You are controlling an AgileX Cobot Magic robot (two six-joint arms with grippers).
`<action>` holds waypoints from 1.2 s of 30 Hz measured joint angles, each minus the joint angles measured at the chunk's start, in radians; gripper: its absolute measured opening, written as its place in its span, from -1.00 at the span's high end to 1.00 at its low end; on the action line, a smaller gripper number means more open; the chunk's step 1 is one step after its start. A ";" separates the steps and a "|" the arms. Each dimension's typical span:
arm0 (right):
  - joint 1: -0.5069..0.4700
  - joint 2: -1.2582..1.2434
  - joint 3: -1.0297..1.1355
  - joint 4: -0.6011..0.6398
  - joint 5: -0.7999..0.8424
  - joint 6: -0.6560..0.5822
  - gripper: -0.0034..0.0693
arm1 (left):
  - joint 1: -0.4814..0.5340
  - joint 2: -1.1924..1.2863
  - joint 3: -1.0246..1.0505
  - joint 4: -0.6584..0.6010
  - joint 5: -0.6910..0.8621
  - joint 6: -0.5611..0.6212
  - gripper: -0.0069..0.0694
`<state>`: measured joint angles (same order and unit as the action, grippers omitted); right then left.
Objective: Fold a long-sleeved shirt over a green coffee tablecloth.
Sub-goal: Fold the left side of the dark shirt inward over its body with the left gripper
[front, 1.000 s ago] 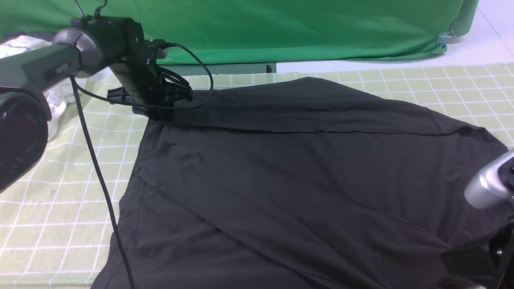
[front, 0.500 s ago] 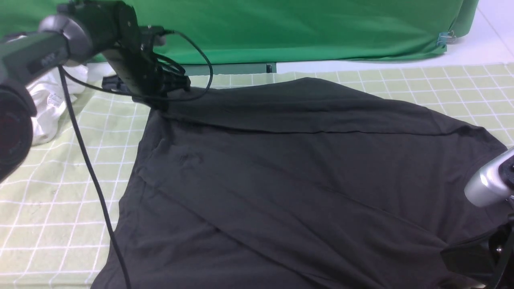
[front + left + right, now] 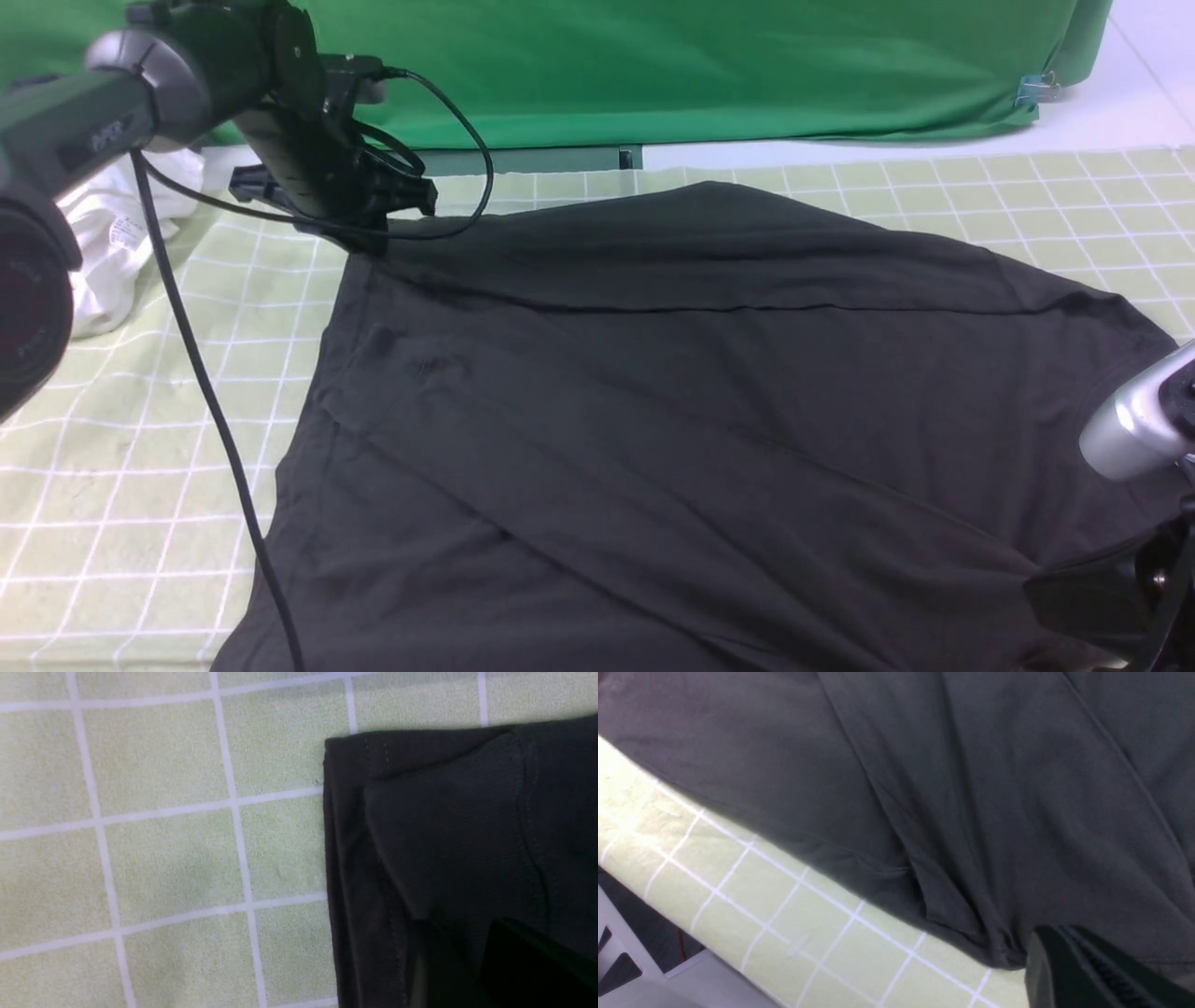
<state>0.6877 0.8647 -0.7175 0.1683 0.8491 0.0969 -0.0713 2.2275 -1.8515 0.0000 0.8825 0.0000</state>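
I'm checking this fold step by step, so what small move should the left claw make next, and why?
Probably lower the left claw slightly and close it on the shirt's corner. In its wrist view the corner of the long-sleeved shirt lies flat on the green coffee tablecloth, cuff folded over it, and no cloth visibly hangs from the claw. The claw is slightly open.

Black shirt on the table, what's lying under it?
The black shirt lies on the green checked tablecloth, which shows around its edges. Anything beneath the shirt's middle is hidden.
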 joint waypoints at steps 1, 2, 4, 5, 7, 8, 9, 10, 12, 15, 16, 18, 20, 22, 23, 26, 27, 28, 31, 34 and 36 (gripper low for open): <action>0.000 0.000 0.000 0.000 0.000 0.000 0.91 | 0.000 0.006 0.000 0.000 -0.002 0.000 0.28; 0.000 0.000 0.000 0.000 0.000 0.000 0.91 | 0.000 0.015 0.000 0.000 -0.002 0.000 0.21; 0.000 0.000 0.000 0.000 0.000 0.000 0.91 | 0.000 0.031 0.000 0.000 -0.001 0.000 0.10; 0.000 0.000 0.000 0.000 0.000 0.001 0.91 | 0.000 0.045 0.000 0.000 -0.001 0.000 0.00; 0.000 0.000 0.000 0.000 0.000 0.001 0.91 | 0.000 0.049 0.000 0.000 -0.001 0.000 -0.03; 0.000 0.000 0.000 0.000 0.000 0.001 0.91 | 0.000 0.051 0.000 0.000 -0.002 0.000 -0.08; 0.000 0.000 0.000 0.000 0.000 0.001 0.91 | 0.000 0.051 0.000 0.000 -0.002 0.000 -0.08; 0.000 0.000 0.000 0.000 -0.001 0.001 0.91 | 0.000 0.051 0.000 0.000 -0.006 0.000 -0.09; 0.000 0.000 0.000 0.000 -0.001 0.002 0.90 | 0.000 0.051 0.000 0.000 -0.009 0.000 -0.09; 0.000 0.000 0.000 0.000 -0.001 0.002 0.89 | 0.000 0.051 0.000 0.000 -0.011 0.000 -0.08; 0.000 0.000 0.000 0.000 -0.001 0.002 0.89 | 0.000 0.051 0.000 0.000 -0.011 0.000 -0.07; 0.000 0.000 0.000 0.000 -0.001 0.002 0.88 | 0.000 0.051 0.000 -0.006 -0.009 0.000 0.00; 0.000 0.000 0.000 0.000 -0.002 0.002 0.88 | 0.000 0.051 0.000 -0.012 -0.005 0.000 0.22; 0.000 0.000 0.000 0.000 -0.002 0.002 0.87 | 0.000 0.051 0.000 -0.013 -0.001 0.000 0.38; 0.000 0.000 0.000 0.000 -0.002 0.002 0.87 | 0.000 0.051 0.000 -0.013 0.001 0.000 0.49; 0.000 0.000 0.000 0.000 -0.004 0.002 0.87 | 0.000 0.051 0.000 -0.014 0.002 0.000 0.72; 0.000 0.000 0.000 0.000 -0.004 0.002 0.87 | 0.000 0.051 0.000 -0.016 0.005 0.000 0.74; 0.000 0.000 0.000 0.000 -0.004 0.002 0.86 | 0.000 0.050 0.000 -0.016 0.009 0.000 0.74; 0.000 0.000 0.000 0.000 -0.004 0.004 0.86 | 0.000 0.033 0.000 -0.020 0.033 0.000 0.75; 0.000 0.000 0.000 -0.008 -0.013 0.004 0.86 | 0.000 -0.014 0.000 -0.026 0.072 0.000 0.75; 0.000 0.000 0.000 -0.026 -0.027 0.004 0.86 | 0.000 -0.052 0.000 -0.038 0.104 0.000 0.75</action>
<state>0.6877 0.8647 -0.7175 0.1420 0.8219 0.1005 -0.0713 2.1751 -1.8515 -0.0375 0.9869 0.0000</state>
